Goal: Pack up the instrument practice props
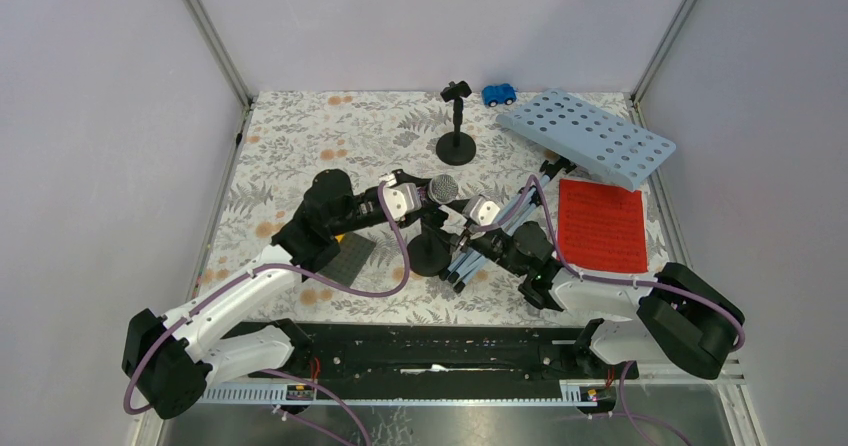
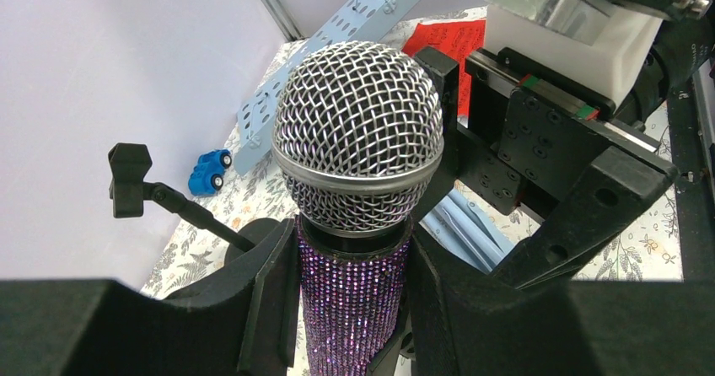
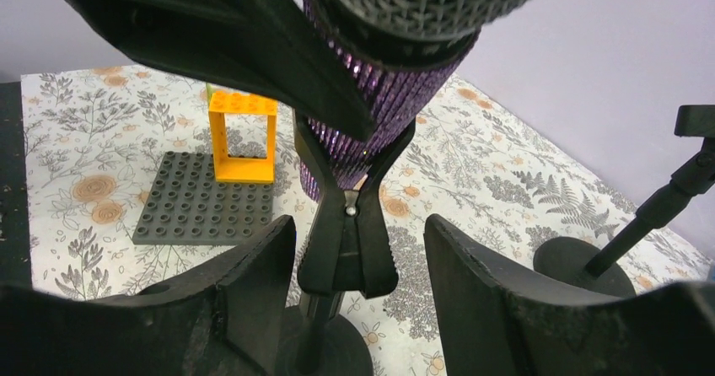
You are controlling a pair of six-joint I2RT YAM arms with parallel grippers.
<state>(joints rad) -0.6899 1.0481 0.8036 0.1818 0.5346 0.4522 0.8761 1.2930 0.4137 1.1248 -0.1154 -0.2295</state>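
Observation:
My left gripper point(image 1: 424, 195) point(image 2: 352, 308) is shut on the purple microphone point(image 2: 352, 296), just under its silver mesh head point(image 1: 443, 188) point(image 2: 358, 131). The microphone sits in the clip point(image 3: 347, 241) of the near black mic mount, whose round base point(image 1: 430, 257) is on the table. My right gripper point(image 1: 463, 234) point(image 3: 358, 262) is open, with its fingers on either side of that clip. The second mic mount point(image 1: 457, 126) point(image 2: 169, 201) stands empty farther back. The pale-blue perforated holder point(image 1: 590, 136) lies at the back right, and its tripod legs point(image 1: 492, 238) are by my right gripper. The red sheet point(image 1: 600, 224) lies at the right. No silver microphone or white sheet is in view.
A small blue toy car point(image 1: 499, 94) sits at the back edge. An orange brick point(image 3: 243, 136) stands on a dark grey studded plate point(image 1: 345, 258) point(image 3: 202, 199), left of the near mount. Enclosure walls close in the floral mat point(image 1: 300, 146) on three sides.

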